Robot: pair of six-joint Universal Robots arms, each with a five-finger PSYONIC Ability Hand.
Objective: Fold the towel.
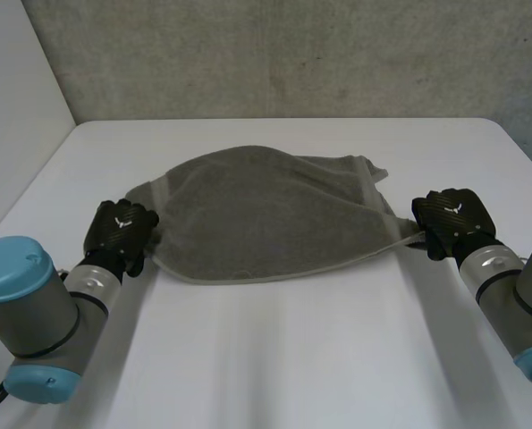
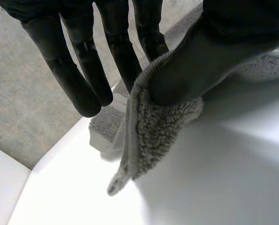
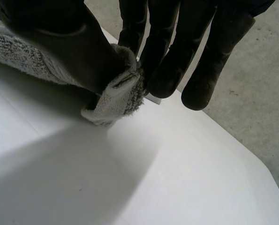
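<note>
1. The white table (image 1: 274, 357) spans the scene, with a grey wall (image 1: 292, 54) behind its far edge.
2. The grey towel (image 1: 266, 214) lies at the table's middle. Its long axis runs left to right, from one hand to the other. The near edge bows toward the robot in a shallow curve, the far edge humps up, and the far right corner is rumpled. A paler band crosses each short end.
3. The left arm (image 1: 33, 313) comes in from the near left and the right arm (image 1: 507, 286) from the near right. Each angles toward one end of the towel.
4. The left hand (image 1: 118, 232) is at the towel's left end. In its wrist view the thumb pins the towel's (image 2: 153, 131) edge against one finger, so the cloth is held in a pinch. The other fingers hang straight, and a corner droops to the table.
5. The right hand (image 1: 451, 219) is at the towel's near right corner. In its wrist view the thumb clamps the rolled corner (image 3: 116, 98) against the fingers, just above the table.
</note>
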